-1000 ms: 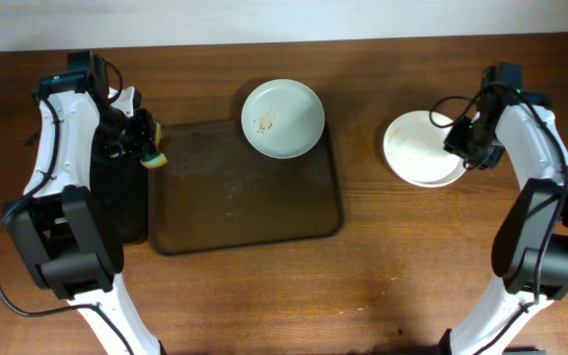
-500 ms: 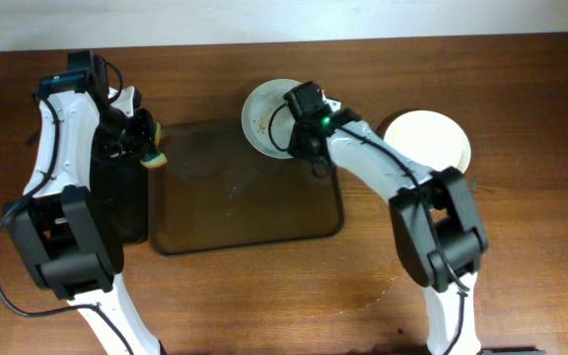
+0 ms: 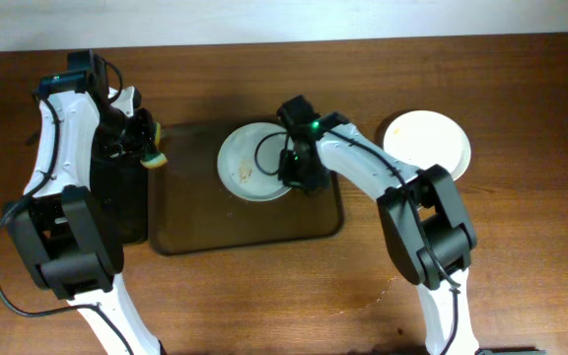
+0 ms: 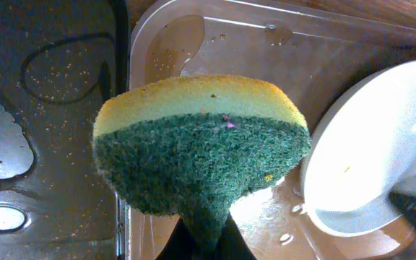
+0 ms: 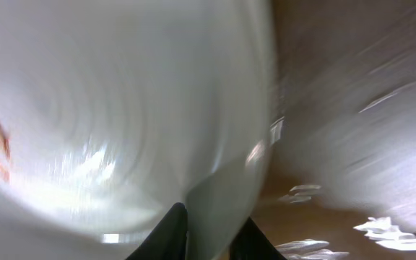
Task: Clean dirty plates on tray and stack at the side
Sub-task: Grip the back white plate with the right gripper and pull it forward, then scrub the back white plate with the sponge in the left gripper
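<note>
A dirty white plate (image 3: 248,163) with an orange-brown smear sits over the middle of the brown-grey tray (image 3: 215,222). My right gripper (image 3: 296,170) is part open around its right rim; the right wrist view shows the rim (image 5: 222,209) between the parted fingers. My left gripper (image 3: 146,141) is shut on a yellow-and-green sponge (image 4: 201,155) and holds it above the tray's left end. The plate's edge also shows in the left wrist view (image 4: 374,166). More white plates (image 3: 427,143) lie stacked on the table to the right of the tray.
A narrow black tray (image 3: 121,202) lies along the left side of the brown tray; it shows wet in the left wrist view (image 4: 42,108). Water drops lie on the brown tray's floor (image 4: 266,65).
My right arm swung from the stack at the right to the plate at the tray's far edge, put its fingers around the rim and pulled it toward the tray's middle. The left arm stayed still.
</note>
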You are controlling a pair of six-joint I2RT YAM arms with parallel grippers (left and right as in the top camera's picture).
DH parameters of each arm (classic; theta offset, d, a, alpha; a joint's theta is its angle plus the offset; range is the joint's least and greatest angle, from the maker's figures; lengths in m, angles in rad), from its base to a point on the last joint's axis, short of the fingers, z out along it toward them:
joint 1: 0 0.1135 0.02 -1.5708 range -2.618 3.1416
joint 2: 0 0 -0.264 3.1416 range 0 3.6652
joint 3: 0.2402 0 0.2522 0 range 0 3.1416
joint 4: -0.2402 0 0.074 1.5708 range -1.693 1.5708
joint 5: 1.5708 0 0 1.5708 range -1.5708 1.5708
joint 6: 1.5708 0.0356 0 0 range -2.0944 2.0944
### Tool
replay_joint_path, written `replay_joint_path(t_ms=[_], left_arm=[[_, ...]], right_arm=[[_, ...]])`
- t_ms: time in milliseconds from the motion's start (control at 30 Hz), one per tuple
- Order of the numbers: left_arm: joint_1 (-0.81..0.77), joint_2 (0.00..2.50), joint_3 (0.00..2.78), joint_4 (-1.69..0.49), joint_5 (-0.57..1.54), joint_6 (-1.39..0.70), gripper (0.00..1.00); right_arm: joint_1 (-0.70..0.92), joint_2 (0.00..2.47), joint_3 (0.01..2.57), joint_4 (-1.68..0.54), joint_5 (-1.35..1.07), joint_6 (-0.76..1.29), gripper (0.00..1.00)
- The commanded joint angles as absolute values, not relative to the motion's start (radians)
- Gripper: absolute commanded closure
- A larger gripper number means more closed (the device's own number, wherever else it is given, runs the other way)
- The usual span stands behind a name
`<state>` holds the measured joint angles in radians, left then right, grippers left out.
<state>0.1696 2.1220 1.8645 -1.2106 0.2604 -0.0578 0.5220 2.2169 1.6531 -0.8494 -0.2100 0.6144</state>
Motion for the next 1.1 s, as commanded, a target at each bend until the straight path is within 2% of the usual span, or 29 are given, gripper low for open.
replay_joint_path(t_ms=[0, 133, 200, 367, 567, 633, 733, 1067], left_arm=[[0.166, 2.128, 1.878, -1.209, 0.265, -0.062, 0.99], [0.166, 2.128, 1.878, -1.210, 0.265, -0.062, 0.99], [0.165, 2.128, 1.878, -1.210, 0.265, -0.062, 0.99], [0.165, 2.128, 1.878, -1.208, 0.265, -0.062, 0.99], [0.103, 2.128, 1.846, -1.148, 0.265, -0.063, 0.99], [0.065, 2.128, 1.828, -1.125, 0.265, -0.063, 0.99], [0.022, 2.128, 1.807, -1.105, 0.261, -0.063, 0.99], [-0.111, 2.128, 1.547, -0.892, 0.265, -0.063, 0.99]], right_arm=[[0.588, 2.217, 1.629, -0.864, -0.282, 0.548, 0.78], [0.593, 2.192, 1.665, -0.864, -0.262, 0.467, 0.64], [0.566, 2.192, 1.675, -0.829, -0.221, 0.448, 0.49], [0.510, 2.214, 1.674, -0.669, -0.187, 0.350, 0.46], [0.525, 2.265, 1.674, -0.653, -0.219, 0.349, 0.58], [0.532, 2.265, 1.674, -0.662, -0.228, 0.390, 0.66], [0.532, 2.267, 1.674, -0.674, -0.228, 0.508, 0.96], [0.532, 2.268, 1.674, -0.677, -0.228, 0.514, 0.96]])
